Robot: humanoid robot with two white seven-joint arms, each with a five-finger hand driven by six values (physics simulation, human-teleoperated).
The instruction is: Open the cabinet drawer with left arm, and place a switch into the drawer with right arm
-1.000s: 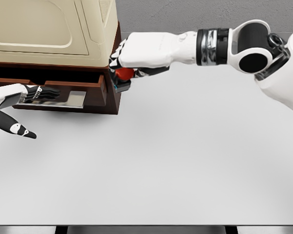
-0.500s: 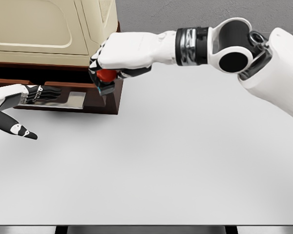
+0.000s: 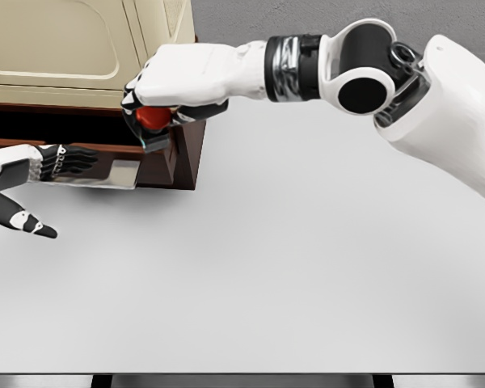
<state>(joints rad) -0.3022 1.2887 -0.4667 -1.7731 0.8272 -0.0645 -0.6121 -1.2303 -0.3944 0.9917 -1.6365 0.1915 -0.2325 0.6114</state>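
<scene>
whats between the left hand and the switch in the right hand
In the head view, the drawer's metal handle and the brown drawer front lie between the left hand and the red switch, which the right hand grips.

Bright, even simulator light, no glare. Soft faint shadows on the white tabletop [image 3: 291,267] at left and centre; dark shade under the cabinet [image 3: 81,48], upper left. Sharp, slight compression softness.

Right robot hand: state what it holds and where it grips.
The right robot hand holds the switch, fingers wrapped around its red top; the dark base hangs below.
</scene>
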